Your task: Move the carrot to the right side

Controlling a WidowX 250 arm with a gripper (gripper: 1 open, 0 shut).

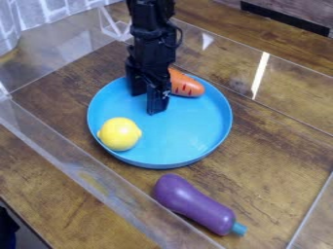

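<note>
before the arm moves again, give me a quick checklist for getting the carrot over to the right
- Carrot in view: ok, partly hidden behind the claw
- Carrot free of the claw, nothing gripped yet: cannot tell, they overlap in this view
- Claw open for a grasp: ok
- Lemon away from the carrot: ok, it sits across the blue plate
- Eggplant off the plate: ok, it lies on the table

The robot arm is black, with chunky, angular segments.
</note>
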